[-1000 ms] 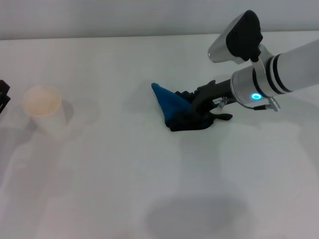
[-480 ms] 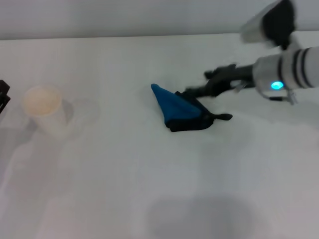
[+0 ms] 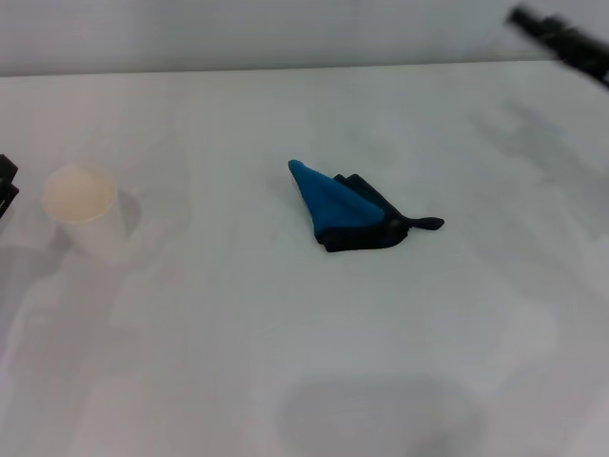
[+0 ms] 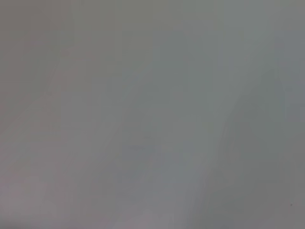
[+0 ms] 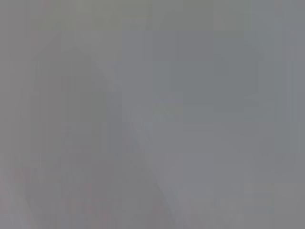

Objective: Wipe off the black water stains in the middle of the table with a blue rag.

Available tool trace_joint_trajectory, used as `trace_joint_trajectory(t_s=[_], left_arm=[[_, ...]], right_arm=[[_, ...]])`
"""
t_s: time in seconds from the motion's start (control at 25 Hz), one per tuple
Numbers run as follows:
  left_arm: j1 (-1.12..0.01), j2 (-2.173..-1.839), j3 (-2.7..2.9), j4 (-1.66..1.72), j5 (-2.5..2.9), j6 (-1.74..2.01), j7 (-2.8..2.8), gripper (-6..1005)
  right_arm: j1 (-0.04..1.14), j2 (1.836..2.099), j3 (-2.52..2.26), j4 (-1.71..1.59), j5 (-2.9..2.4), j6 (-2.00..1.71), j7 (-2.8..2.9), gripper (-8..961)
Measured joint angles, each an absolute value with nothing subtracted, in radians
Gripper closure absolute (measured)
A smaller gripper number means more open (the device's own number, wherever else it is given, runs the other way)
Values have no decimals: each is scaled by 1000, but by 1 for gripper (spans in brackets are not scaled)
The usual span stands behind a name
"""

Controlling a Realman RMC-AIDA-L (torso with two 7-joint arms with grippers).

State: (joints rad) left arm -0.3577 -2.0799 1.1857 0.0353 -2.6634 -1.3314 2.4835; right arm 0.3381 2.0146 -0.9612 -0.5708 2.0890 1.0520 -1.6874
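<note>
The blue rag lies crumpled on the white table near its middle, with its black edging and loop tab pointing right. No gripper touches it. The black water stain does not show in any view. My right gripper is far off at the table's back right corner, lifted well away from the rag. My left gripper shows only as a dark sliver at the left edge, parked beside the cup. Both wrist views show only a plain grey surface.
A white paper cup stands upright at the left of the table, well apart from the rag. A soft grey shadow lies on the tabletop near the front edge.
My right gripper let go of the rag and drew back up and to the right, almost out of the head view. The rag stays crumpled where it was. The cup has not moved.
</note>
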Motion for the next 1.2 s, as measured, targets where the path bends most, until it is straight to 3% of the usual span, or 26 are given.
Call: trace_joint_trajectory(t_s=[0.44,1.2], left_arm=[[-366,-2079,1178,54,-2680,-1320,2483,108],[-396,-2078,1178,92,-2812,-1221,2488,108]], right_arm=[[346,2020,-666,-168,2311,1266,-2628,83],[372,2017,-560,-106,2323,1097,-2670,88]])
